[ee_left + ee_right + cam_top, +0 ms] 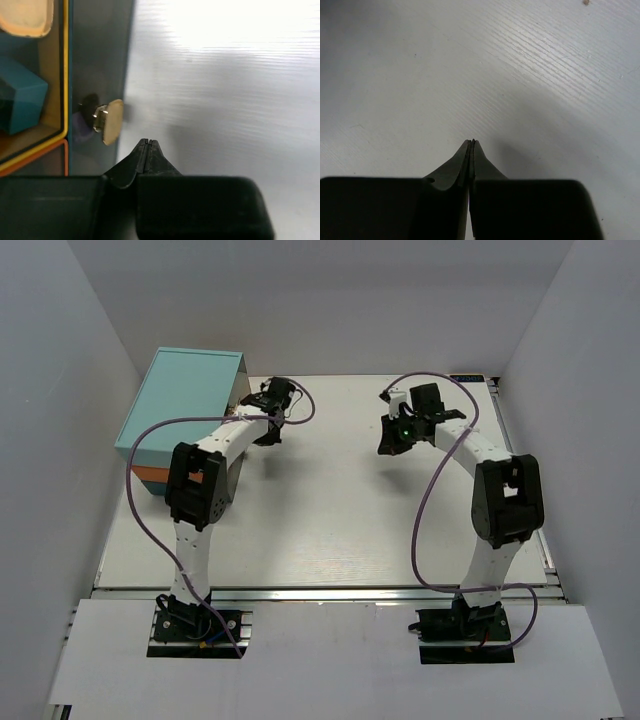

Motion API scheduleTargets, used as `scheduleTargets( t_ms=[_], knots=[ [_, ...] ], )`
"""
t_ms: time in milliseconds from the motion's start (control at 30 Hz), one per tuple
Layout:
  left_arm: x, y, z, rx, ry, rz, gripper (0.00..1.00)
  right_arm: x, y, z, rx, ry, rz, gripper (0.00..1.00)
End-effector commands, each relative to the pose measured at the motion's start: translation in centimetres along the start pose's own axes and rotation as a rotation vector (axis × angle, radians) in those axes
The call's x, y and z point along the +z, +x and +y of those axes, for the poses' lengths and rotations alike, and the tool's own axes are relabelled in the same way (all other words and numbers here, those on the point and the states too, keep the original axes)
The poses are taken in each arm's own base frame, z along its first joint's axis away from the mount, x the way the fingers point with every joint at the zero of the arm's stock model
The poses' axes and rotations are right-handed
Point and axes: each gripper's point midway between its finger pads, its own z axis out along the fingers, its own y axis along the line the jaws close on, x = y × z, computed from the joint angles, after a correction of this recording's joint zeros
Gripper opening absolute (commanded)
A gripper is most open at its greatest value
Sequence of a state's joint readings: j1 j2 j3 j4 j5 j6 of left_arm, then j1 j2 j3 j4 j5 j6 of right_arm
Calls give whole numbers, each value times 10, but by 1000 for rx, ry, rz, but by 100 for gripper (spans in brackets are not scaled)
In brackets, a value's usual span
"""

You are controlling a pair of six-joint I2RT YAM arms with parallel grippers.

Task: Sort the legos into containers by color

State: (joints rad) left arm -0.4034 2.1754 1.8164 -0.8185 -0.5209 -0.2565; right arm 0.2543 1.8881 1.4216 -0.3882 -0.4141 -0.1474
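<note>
No loose legos show on the table in any view. The cabinet (185, 400), with a light-teal top and an orange-banded side, stands at the back left. In the left wrist view its front (95, 65) fills the left side, with closed clear drawers (50, 75) and a cream knob (112, 121). A teal-blue shape (22, 97) shows through one drawer. My left gripper (147, 142) is shut and empty, just right of and below that knob; it also shows in the top view (258, 400). My right gripper (471, 142) is shut and empty over bare table, at the back right (388, 440).
A second cream knob (27, 17) sits at the upper left of the cabinet front. White walls enclose the table on the left, back and right. Purple cables loop off both arms (430, 500).
</note>
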Motion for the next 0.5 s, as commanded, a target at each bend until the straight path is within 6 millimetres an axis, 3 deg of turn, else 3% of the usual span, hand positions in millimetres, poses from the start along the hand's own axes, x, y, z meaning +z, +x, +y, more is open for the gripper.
scheduleTargets(
  t_ms=[0,100,133,167,200,233,267,333,367,467],
  knots=[
    [-69,-54,-11,-91,225,-186,6,-20,-14,10,-98,-20,-63,0],
    [-105,-62,-30,-91,430,-248,12,-26,-12,15,-140,-41,-70,23],
    [-117,-61,-42,-79,527,-255,18,-29,-10,18,-147,-47,-69,35],
    [-129,-66,-47,-95,589,-291,31,-30,-9,19,-152,-48,-71,40],
    [-144,-57,-53,-87,671,-297,38,-31,-8,20,-160,-51,-70,46],
    [-161,-53,-64,-85,779,-302,44,-35,-8,21,-163,-49,-76,48],
    [-172,-58,-66,-100,826,-342,61,-37,-9,21,-166,-43,-84,50],
    [-192,-43,-65,-139,902,-351,73,-46,-17,22,-152,-23,-112,55],
    [-205,-46,-66,-153,952,-385,83,-50,-22,26,-151,-35,-120,56],
    [-234,-31,-60,-207,1035,-426,98,-70,-36,38,-167,-59,-165,60]
  ],
)
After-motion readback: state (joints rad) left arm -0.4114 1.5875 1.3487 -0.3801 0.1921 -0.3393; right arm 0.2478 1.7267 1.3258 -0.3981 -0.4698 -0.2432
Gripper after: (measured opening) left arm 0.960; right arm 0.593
